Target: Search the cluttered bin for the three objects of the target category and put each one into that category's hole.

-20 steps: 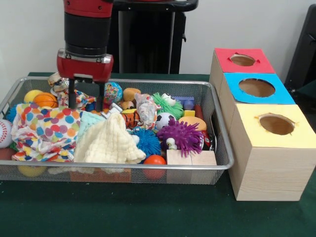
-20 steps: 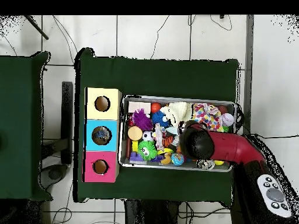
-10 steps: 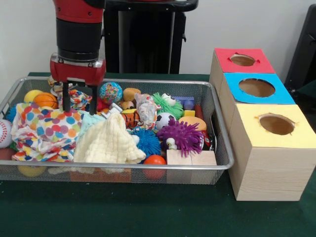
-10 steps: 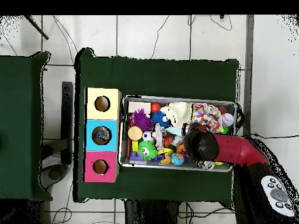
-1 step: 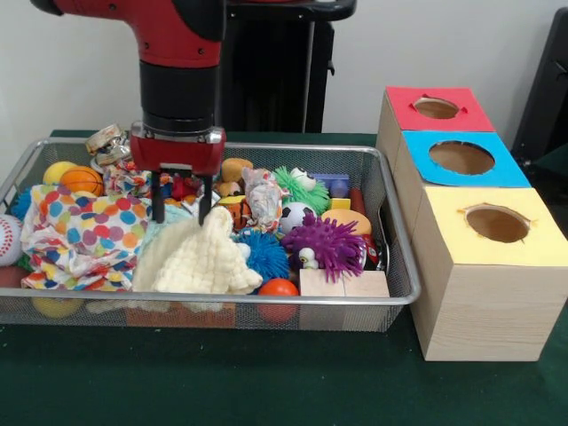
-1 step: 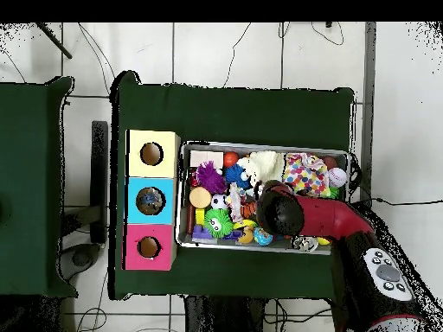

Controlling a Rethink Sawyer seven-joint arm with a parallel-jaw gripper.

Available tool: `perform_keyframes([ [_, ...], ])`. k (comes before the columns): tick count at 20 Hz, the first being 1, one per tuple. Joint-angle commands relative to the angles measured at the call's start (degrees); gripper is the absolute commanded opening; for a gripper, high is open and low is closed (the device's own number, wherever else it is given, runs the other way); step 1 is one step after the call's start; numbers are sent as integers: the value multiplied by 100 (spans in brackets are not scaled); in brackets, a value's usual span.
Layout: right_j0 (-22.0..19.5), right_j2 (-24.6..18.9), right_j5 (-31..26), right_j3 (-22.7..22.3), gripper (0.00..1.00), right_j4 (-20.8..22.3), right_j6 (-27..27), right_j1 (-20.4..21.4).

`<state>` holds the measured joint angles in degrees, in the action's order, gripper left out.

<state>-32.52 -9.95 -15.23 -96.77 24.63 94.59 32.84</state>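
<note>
I hold my gripper (image 5: 181, 213) over the middle-left of the wire bin (image 5: 397, 266), pointing straight down so that the fingers can enter the clutter from above. The two fingers stand apart with nothing between them. Their tips sit just above the upper edge of the cream knitted cloth (image 5: 197, 257), with a pale teal cloth (image 5: 160, 217) directly behind them.

The bin is packed so that items lie over one another. The cream knitted cloth and the polka-dot cloth (image 5: 75, 235) cover most of the left half and hide whatever is under them. Spiky rubber toys, the purple one (image 5: 330, 241), the blue one (image 5: 264, 253) and the green one (image 5: 303, 189), lie in the right half. Balls lie round the edges: a basketball-patterned ball (image 5: 82, 180), a baseball (image 5: 7, 238) and a red ball (image 5: 279, 287).

Three boxes stand beside the bin with holes facing up, so items can be dropped in from above: the red box (image 5: 439, 108), the blue box (image 5: 461, 158) and the yellow box (image 5: 497, 224).

The pictures do not state the target category. Judging by my position over the cloths, the fabric items appear to be the targets, and a descent onto the cream knitted cloth is the likely next step. The loose weave may snag neighbouring toys.
</note>
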Motion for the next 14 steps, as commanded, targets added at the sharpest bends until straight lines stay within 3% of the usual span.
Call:
perform_keyframes([
  [1,153,-170,347,218,100,28,643,-380],
  [5,46,-333,428,403,100,33,485,-647],
  [14,-426,-979,775,1177,100,294,6,-1761],
])
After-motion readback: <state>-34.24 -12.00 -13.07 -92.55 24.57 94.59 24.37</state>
